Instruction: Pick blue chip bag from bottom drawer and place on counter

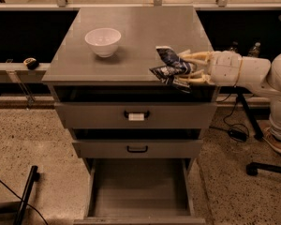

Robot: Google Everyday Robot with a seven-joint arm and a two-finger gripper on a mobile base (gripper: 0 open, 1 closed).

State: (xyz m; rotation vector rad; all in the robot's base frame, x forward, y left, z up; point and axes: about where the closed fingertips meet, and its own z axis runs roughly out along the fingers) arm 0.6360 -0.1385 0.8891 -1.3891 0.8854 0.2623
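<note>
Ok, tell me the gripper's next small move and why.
Probably ease inward over the counter before releasing: the gripper, at the counter's front right edge, holds the bag partly overhanging that edge. The bowl sits well left.

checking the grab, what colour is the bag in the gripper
Dark blue with white markings, in camera view; gripper holds bag over counter edge.

We hold our arm [253,73] level, white forearm stretched out behind the pincer [185,68] — its pale fingers [195,56] clamped on the blue chip bag [170,64], the worktop [140,32] front corner just beneath it.
</note>
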